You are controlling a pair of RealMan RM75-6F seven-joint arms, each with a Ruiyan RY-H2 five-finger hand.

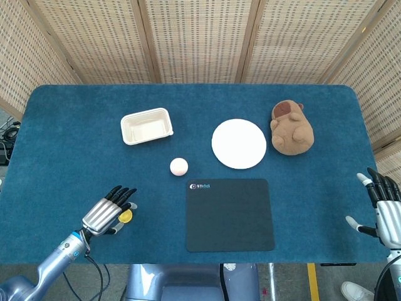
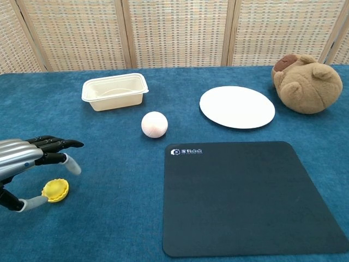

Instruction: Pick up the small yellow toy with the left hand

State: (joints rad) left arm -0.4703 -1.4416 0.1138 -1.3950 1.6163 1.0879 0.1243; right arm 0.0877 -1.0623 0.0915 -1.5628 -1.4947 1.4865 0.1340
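Note:
The small yellow toy (image 1: 126,216) (image 2: 56,190) lies low on the blue table near its front left edge. My left hand (image 1: 106,213) (image 2: 24,164) hovers over and just left of the toy with fingers spread and nothing in them. In the chest view its thumb tip sits by the toy's left edge, and the other fingers arch above it without closing. My right hand (image 1: 385,210) hovers at the table's right edge, fingers apart and empty; only the head view shows it.
A cream tray (image 1: 146,125) stands behind the left hand, and a pale pink ball (image 1: 178,166) lies mid-table. A black mat (image 1: 229,214) lies right of the toy, a white plate (image 1: 239,143) beyond it, and a brown plush (image 1: 291,128) at the far right.

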